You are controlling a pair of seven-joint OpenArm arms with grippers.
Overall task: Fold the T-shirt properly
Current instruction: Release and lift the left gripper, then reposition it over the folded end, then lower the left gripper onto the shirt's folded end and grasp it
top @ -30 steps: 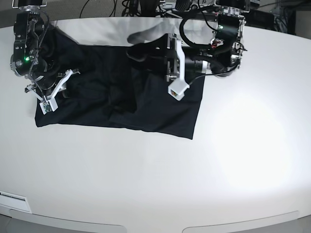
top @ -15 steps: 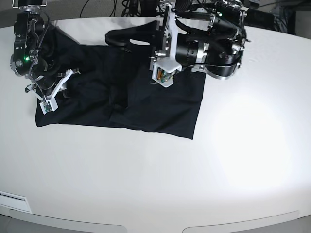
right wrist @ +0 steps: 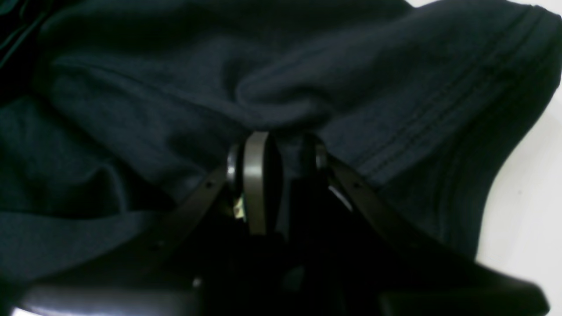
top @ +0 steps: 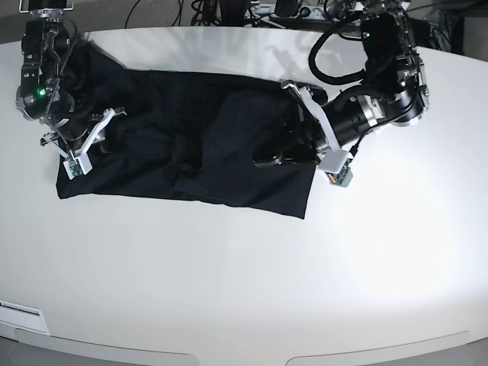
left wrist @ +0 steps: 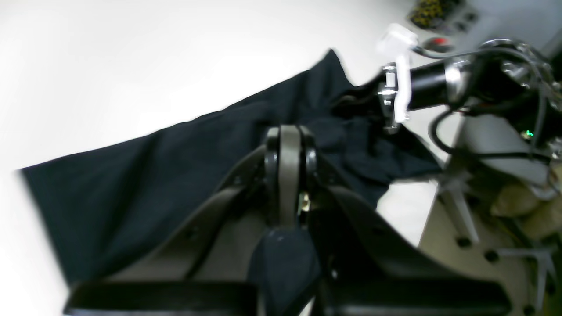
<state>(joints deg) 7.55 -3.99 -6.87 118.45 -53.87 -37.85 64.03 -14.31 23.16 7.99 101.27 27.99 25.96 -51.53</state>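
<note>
The black T-shirt [top: 183, 130] lies spread across the far half of the white table [top: 229, 267], rumpled, with a fold over its right part. My left gripper [top: 261, 162] is high over the shirt's right part, shut and empty. In the left wrist view its jaws [left wrist: 287, 175] are pressed together with nothing between them. My right gripper [top: 105, 142] is at the shirt's left end. In the right wrist view it [right wrist: 281, 166] is part open above a bunched ridge of the shirt [right wrist: 281, 101] beside a stitched hem.
Cables and equipment [top: 229, 9] lie beyond the table's far edge. In the left wrist view the right arm [left wrist: 421, 81] reaches over the shirt's far end, and the table edge with stand legs [left wrist: 461, 210] is on the right. White tabletop extends in front of the shirt.
My left arm swung from the far edge over the shirt toward its front right part. The right arm has not moved.
</note>
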